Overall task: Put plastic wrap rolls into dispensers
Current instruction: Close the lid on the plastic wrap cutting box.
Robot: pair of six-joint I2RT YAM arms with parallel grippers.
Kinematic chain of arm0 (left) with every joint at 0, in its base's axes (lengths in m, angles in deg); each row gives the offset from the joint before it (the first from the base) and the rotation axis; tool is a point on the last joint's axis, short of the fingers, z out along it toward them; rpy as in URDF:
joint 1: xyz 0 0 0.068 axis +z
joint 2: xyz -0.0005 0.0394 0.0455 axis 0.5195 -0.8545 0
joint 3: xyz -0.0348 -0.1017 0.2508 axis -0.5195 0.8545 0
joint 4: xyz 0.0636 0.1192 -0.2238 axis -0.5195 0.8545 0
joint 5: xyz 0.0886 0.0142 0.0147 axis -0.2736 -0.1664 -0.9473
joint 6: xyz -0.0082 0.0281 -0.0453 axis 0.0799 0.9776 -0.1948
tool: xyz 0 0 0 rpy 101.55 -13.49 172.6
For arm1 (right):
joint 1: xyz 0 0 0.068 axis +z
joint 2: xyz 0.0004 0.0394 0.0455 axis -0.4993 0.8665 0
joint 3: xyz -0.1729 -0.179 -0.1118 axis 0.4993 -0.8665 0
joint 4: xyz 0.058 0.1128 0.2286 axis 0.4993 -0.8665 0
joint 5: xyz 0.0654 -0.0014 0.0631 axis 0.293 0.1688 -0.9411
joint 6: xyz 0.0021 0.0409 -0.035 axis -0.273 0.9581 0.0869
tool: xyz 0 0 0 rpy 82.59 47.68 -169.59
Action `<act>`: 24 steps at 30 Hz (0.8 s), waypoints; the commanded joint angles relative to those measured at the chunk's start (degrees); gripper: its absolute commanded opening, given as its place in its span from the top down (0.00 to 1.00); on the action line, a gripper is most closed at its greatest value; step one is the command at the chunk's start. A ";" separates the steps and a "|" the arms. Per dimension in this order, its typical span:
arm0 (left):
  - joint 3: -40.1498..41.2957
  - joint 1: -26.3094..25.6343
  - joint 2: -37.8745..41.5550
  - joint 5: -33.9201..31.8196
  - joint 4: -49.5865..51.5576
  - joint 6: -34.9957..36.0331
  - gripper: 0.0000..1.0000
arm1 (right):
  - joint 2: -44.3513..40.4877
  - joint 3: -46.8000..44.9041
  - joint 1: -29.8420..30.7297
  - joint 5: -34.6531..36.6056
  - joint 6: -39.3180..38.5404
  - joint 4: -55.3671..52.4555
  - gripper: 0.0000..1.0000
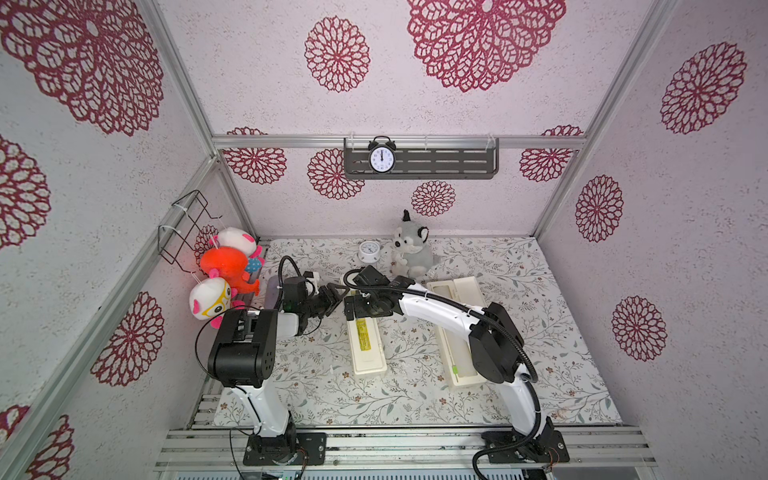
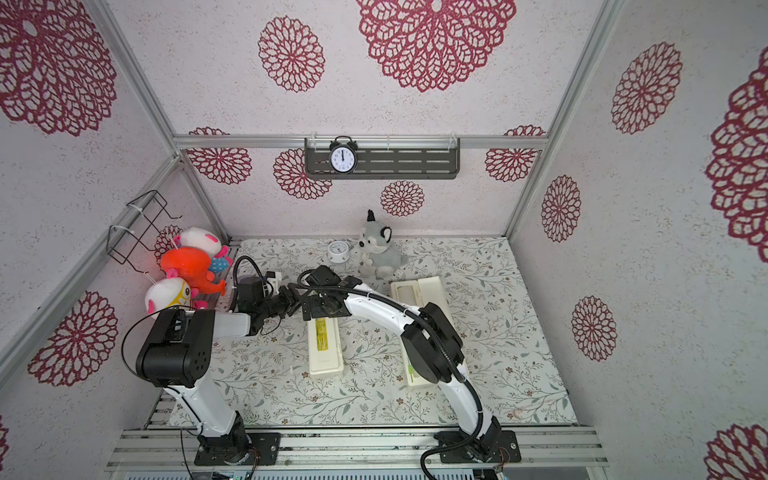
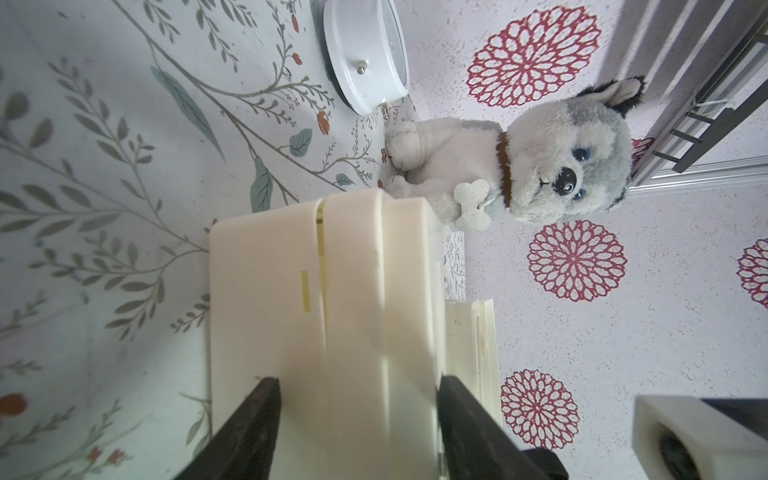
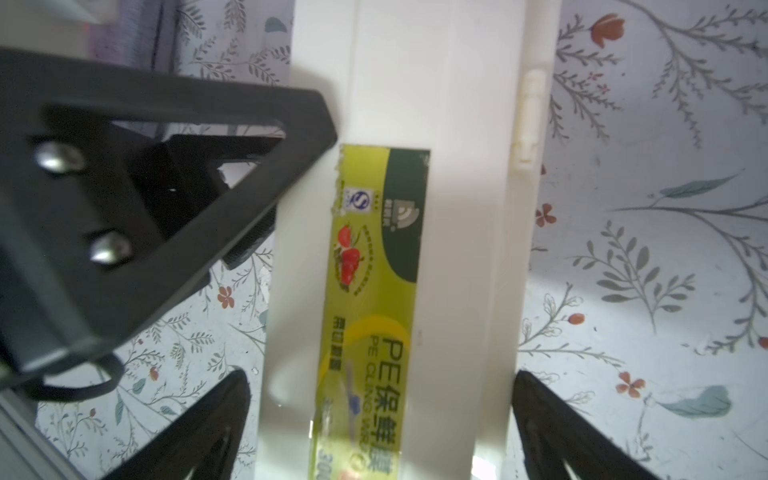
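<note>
Your closed dispenser (image 1: 366,345) lies midway on the bench (image 1: 552,332), long axis running near to far, and both tools sit at its far end. The right tool (image 4: 380,376) hangs spread, straddling its width from above; the left tool (image 3: 357,382) brackets it from the side (pinching or not, I cannot tell). Smooth cream plastic, glossy label (image 4: 374,270), square edges.

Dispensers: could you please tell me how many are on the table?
2: a closed dispenser lies centrally, label up; an open dispenser lies beside it, partly under the right arm.
</note>
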 commanded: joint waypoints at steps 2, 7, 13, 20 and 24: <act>1.30 0.08 -2.89 -6.04 8.43 1.11 0.37 | -8.09 -4.73 -1.09 -3.50 -0.48 7.07 0.01; 1.46 -0.02 -1.47 -4.82 8.88 1.09 0.37 | -10.84 -11.11 -2.95 -6.29 -3.03 9.25 0.02; 1.06 0.06 1.00 -5.70 13.29 3.46 0.36 | -16.98 -26.12 -4.51 -12.33 -2.98 18.32 0.06; 0.86 -0.10 1.55 -5.55 13.77 3.04 0.36 | -18.57 -35.76 -4.46 -20.69 -1.24 27.65 0.13; 0.59 -0.27 3.61 -3.93 14.85 3.22 0.34 | -17.06 -36.57 -4.37 -24.20 0.67 31.56 0.17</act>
